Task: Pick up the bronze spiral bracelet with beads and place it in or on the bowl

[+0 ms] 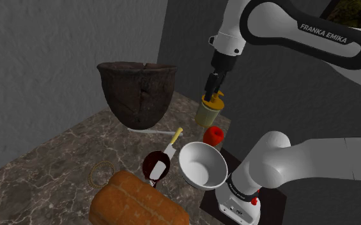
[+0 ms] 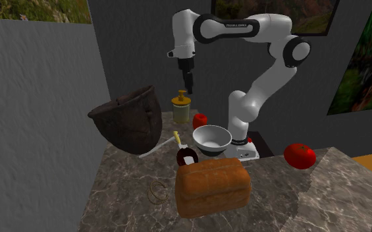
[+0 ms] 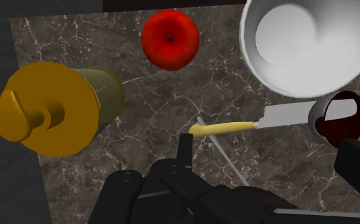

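Observation:
The bronze spiral bracelet (image 1: 102, 172) is a thin coil lying flat on the marble counter (image 1: 64, 160), near the front beside the bread loaf; in the second exterior view the bracelet (image 2: 156, 191) lies left of the loaf. The white bowl (image 1: 202, 165) stands upright close to the arm's base, also seen as the bowl (image 2: 211, 138) and the bowl (image 3: 312, 44). My black gripper (image 1: 212, 86) hangs high above the yellow-capped bottle, far from the bracelet. The gripper (image 2: 189, 86) points down. In the wrist view the gripper (image 3: 239, 168) is open, with nothing between its fingers.
A big dark pot (image 1: 137, 93) fills the back of the counter. A yellow-capped bottle (image 1: 211, 110), a red apple (image 1: 214, 135), a yellow-handled knife (image 1: 172, 140), a dark red mug (image 1: 154, 166) and a bread loaf (image 1: 134, 201) crowd around the bowl. Another red fruit (image 2: 299, 155) lies apart.

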